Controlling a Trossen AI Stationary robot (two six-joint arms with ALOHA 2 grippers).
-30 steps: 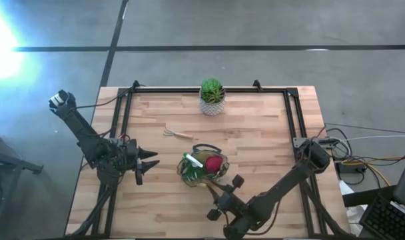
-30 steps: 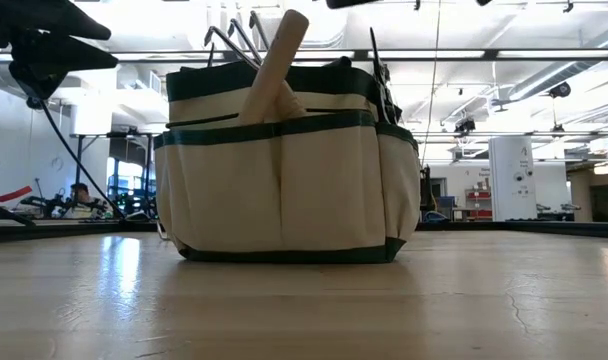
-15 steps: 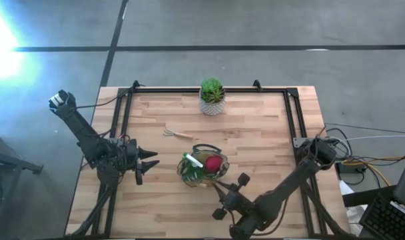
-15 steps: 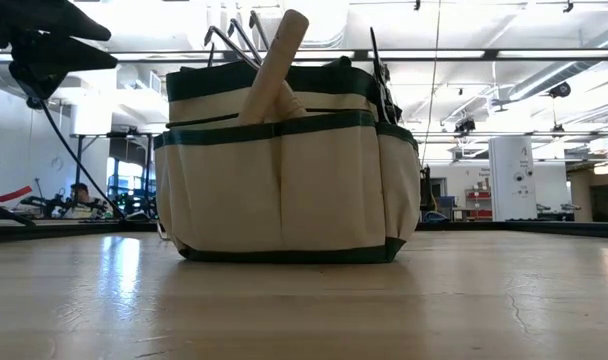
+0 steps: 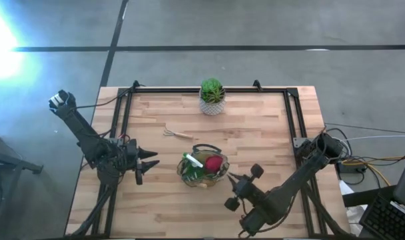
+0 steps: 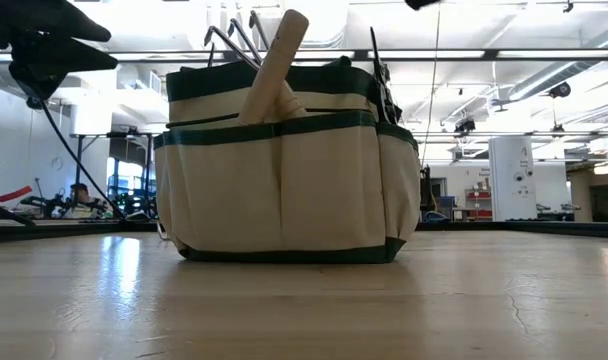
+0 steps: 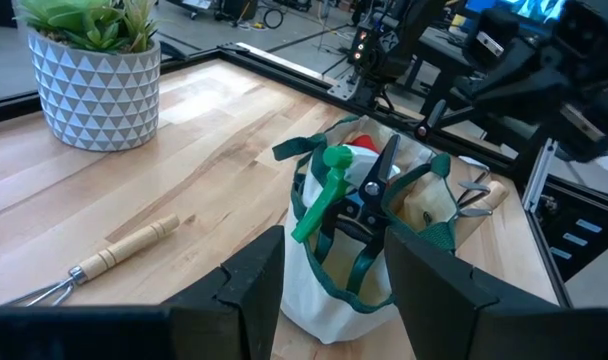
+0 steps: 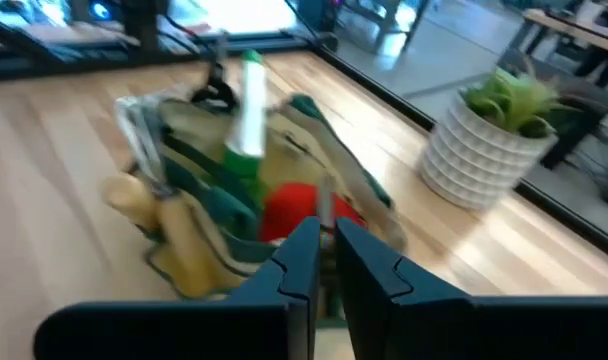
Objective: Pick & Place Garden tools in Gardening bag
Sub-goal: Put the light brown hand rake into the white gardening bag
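Observation:
The beige gardening bag (image 5: 204,168) with green trim stands upright on the table's middle. It holds a green spray bottle (image 7: 329,185), a red item (image 8: 294,215) and dark shears (image 7: 379,185). A wooden handle (image 6: 274,70) sticks up from a side pocket. A wooden-handled rake (image 5: 178,133) lies flat on the table beyond the bag, and it also shows in the left wrist view (image 7: 104,262). My left gripper (image 5: 151,163) is open and empty, left of the bag. My right gripper (image 5: 230,177) is shut and empty, just right of the bag and raised.
A green plant in a white pot (image 5: 212,97) stands at the far edge's middle. A black frame (image 5: 122,107) runs along the table's left, far and right sides. Bare wood lies near the front edge and right of the bag.
My right gripper has drawn away from the near edge toward the table's right edge and a little toward the far edge, staying beside the bag. The bag and the tools have not moved.

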